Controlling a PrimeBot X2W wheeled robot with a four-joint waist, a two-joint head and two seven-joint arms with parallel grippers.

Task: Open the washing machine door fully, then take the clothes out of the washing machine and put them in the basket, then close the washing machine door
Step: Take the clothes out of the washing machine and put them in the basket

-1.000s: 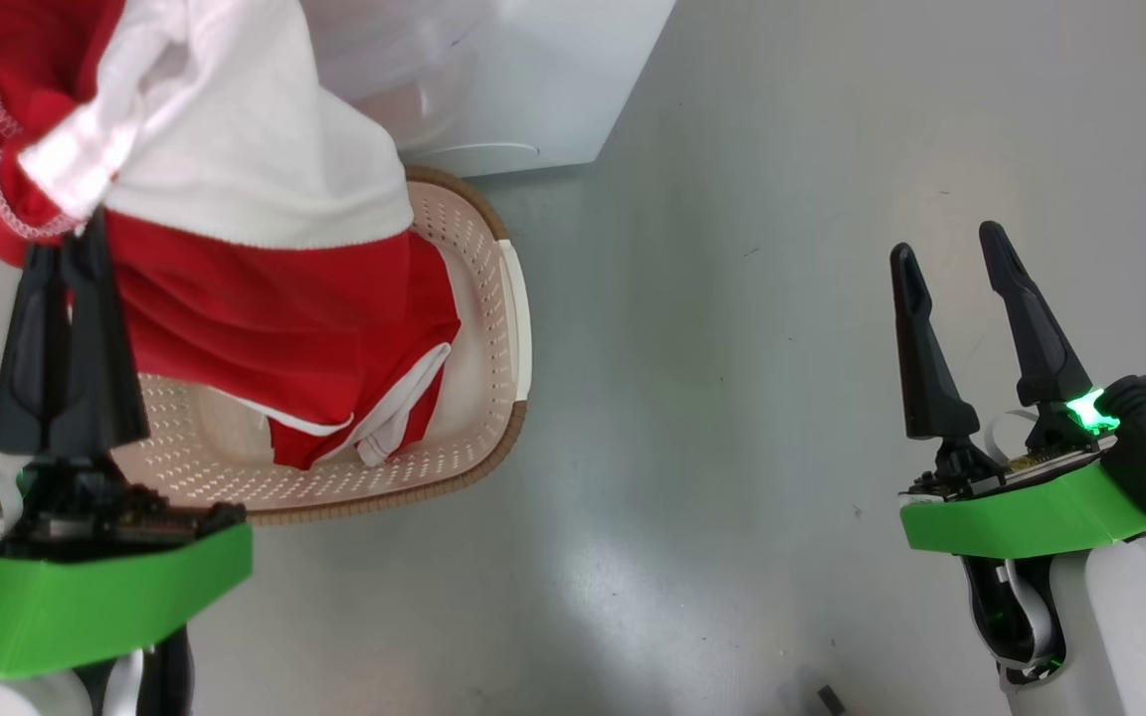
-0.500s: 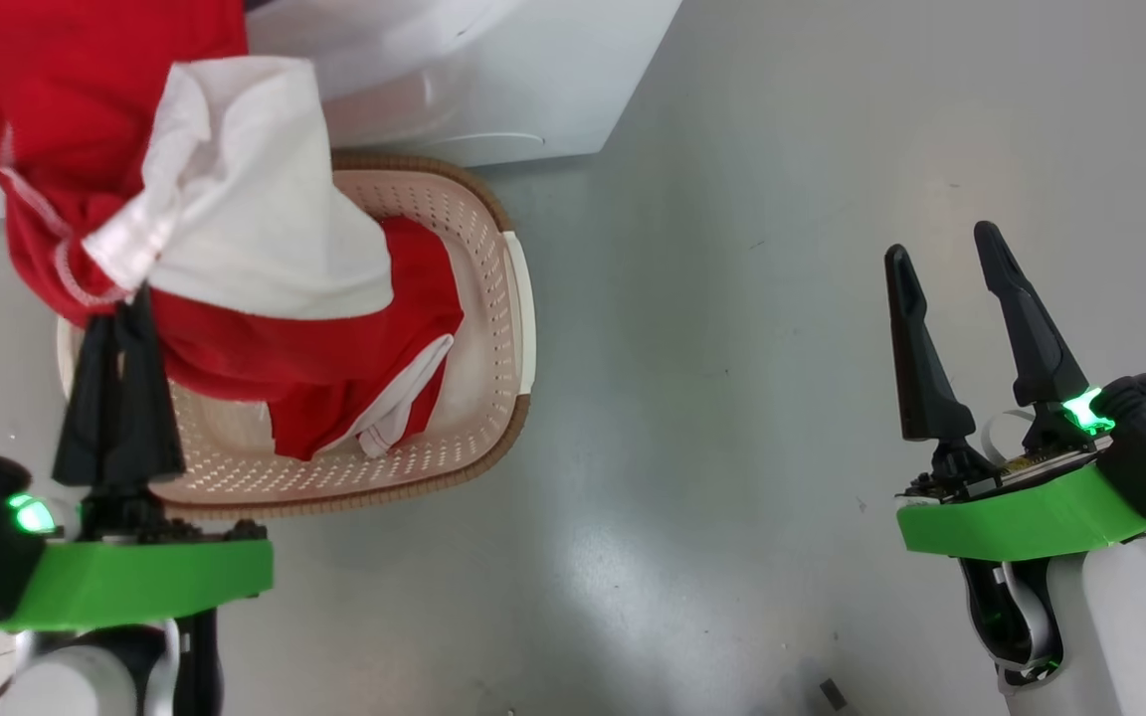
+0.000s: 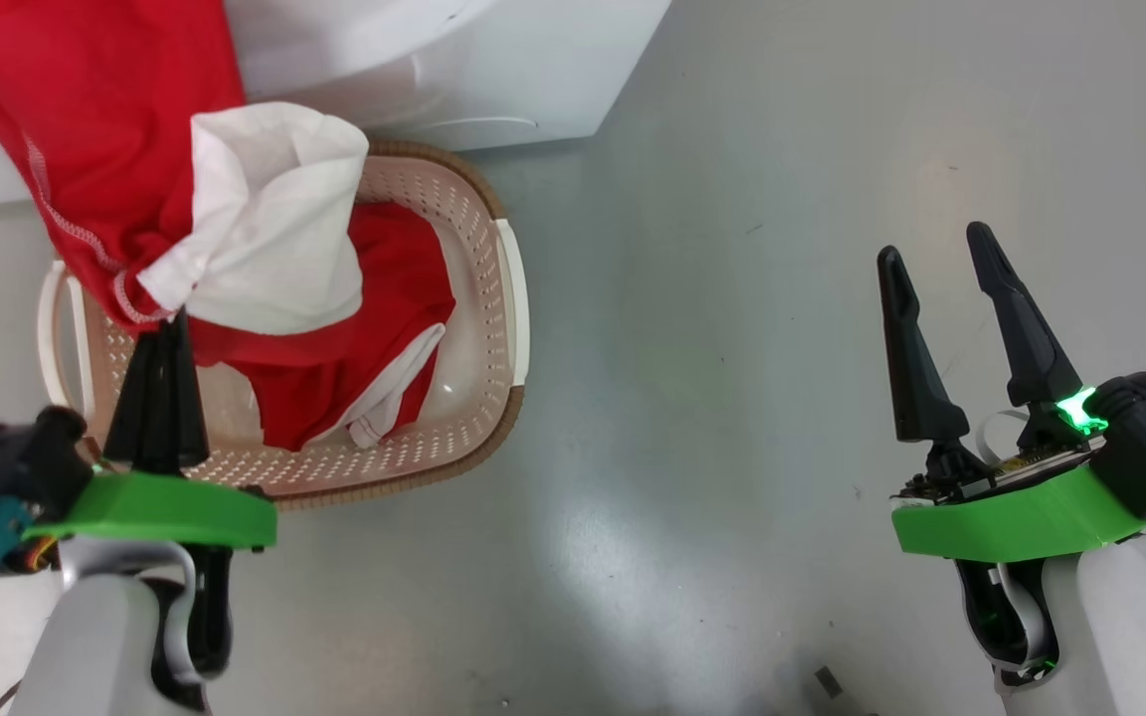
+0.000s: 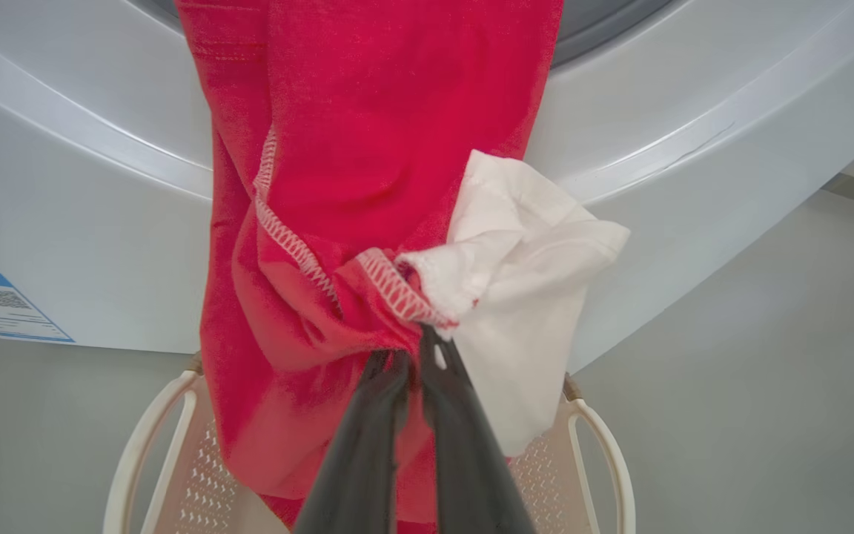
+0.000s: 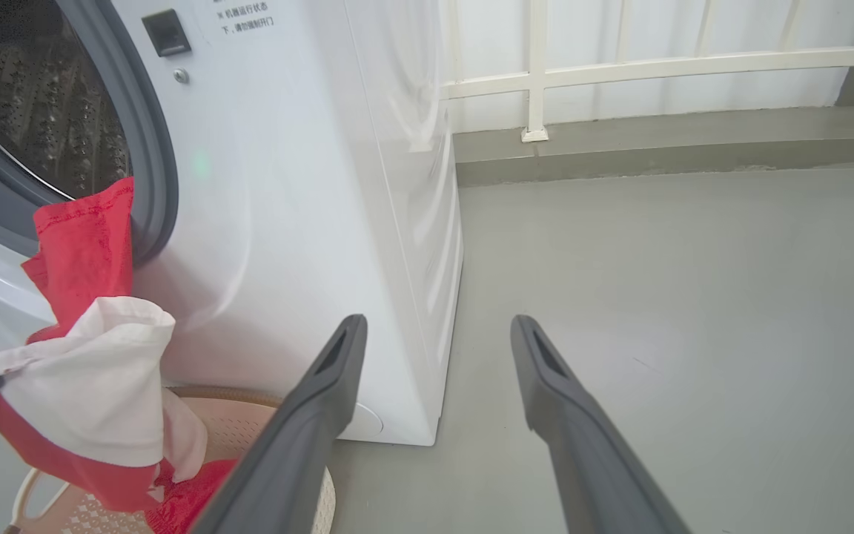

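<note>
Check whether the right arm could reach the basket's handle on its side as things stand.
Probably yes. The right gripper hangs open, with only bare floor between it and that handle of the basket; the clothes, pinched in the left gripper, drape over the basket's middle and leave the handle uncovered.

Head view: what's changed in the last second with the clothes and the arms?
The left pincer, shut on the clothes, moved down, dragging the bunched fabric over the basket and uncovering its left handle. Nothing was let go. The right pincer stayed open and still; basket and washing machine stayed put.
</note>
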